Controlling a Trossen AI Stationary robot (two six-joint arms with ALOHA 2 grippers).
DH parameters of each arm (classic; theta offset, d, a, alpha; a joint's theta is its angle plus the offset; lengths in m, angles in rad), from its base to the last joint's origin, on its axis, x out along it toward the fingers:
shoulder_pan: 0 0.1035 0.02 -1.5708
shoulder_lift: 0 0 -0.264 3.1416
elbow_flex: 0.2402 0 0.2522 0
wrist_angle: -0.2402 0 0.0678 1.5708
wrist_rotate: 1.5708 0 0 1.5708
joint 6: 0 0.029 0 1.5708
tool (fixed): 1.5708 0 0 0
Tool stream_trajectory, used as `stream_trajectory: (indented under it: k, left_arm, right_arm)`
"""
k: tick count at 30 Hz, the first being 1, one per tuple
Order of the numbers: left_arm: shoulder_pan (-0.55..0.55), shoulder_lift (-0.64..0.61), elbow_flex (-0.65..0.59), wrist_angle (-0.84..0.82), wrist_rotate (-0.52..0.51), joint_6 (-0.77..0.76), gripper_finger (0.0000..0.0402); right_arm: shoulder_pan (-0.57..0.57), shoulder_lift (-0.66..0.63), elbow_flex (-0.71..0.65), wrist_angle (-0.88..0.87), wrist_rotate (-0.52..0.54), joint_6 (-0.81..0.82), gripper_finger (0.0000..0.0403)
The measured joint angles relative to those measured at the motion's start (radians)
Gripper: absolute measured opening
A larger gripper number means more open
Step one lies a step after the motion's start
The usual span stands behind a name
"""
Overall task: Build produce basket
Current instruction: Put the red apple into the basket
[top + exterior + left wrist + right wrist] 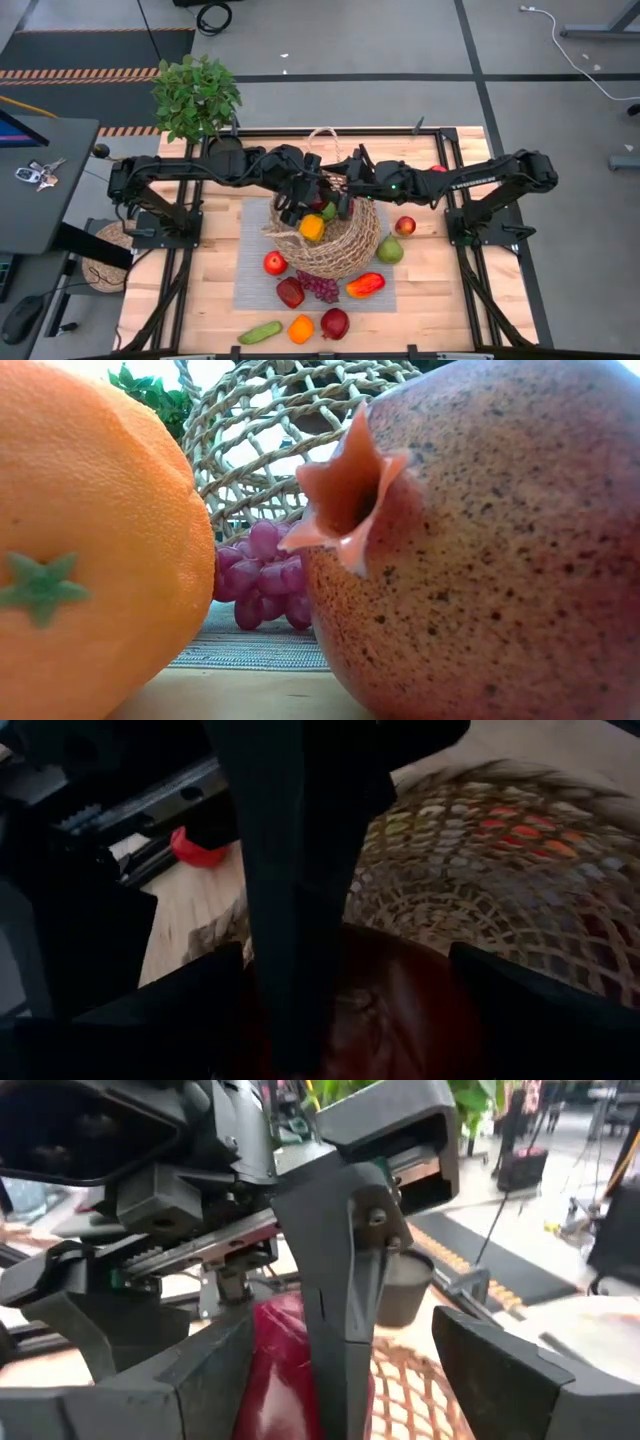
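Note:
The wicker basket (325, 240) stands on a grey mat (250, 290) at the table's middle, with a yellow-orange fruit (312, 227) and a green one (328, 211) inside. Above its mouth my left gripper (305, 205) (345, 1020) is shut on a dark red fruit (400, 1010) (280, 1360). My right gripper (342, 198) (340, 1380) faces it from the right, open. Its fingers stand either side of that fruit and of one left finger (340, 1280). More produce lies around the basket. My left gripper pinches the dark red fruit between its two fingers, which sit on the fruit's opposite sides (440, 1015). It comes slanting down from the table's left. The fruit is lifted clear above the basket's mouth. Whether my right gripper touches the fruit I cannot tell.
On and near the mat lie a red apple (274, 263), a dark red apple (290, 292), grapes (320, 287), a pepper (365, 285), a pear (389, 250), a cucumber (261, 332), an orange (300, 328) and a pomegranate (334, 322). A potted plant (195, 95) stands far left.

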Motion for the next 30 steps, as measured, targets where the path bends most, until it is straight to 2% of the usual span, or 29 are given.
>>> stream_trajectory:
  k: [7,22,25,30]
  left_arm:
    - [-0.001,0.001,0.000,-0.014,0.077,-0.012,0.0353]
    - [-0.001,0.001,0.002,-0.007,0.077,-0.070,0.0353]
    - [-0.002,0.001,0.002,-0.008,0.066,-0.070,0.0353]
    - [-0.020,0.001,0.002,-0.008,-0.019,-0.037,0.0354]
  right_arm:
    - [0.022,-0.019,-0.001,-0.062,-0.023,0.047,0.0309]
    - [0.027,-0.030,-0.006,-0.037,-0.023,0.041,0.0309]
    - [0.027,-0.030,-0.006,-0.037,-0.023,0.042,0.0309]
    - [0.027,-0.030,-0.006,-0.035,-0.023,0.042,0.0309]
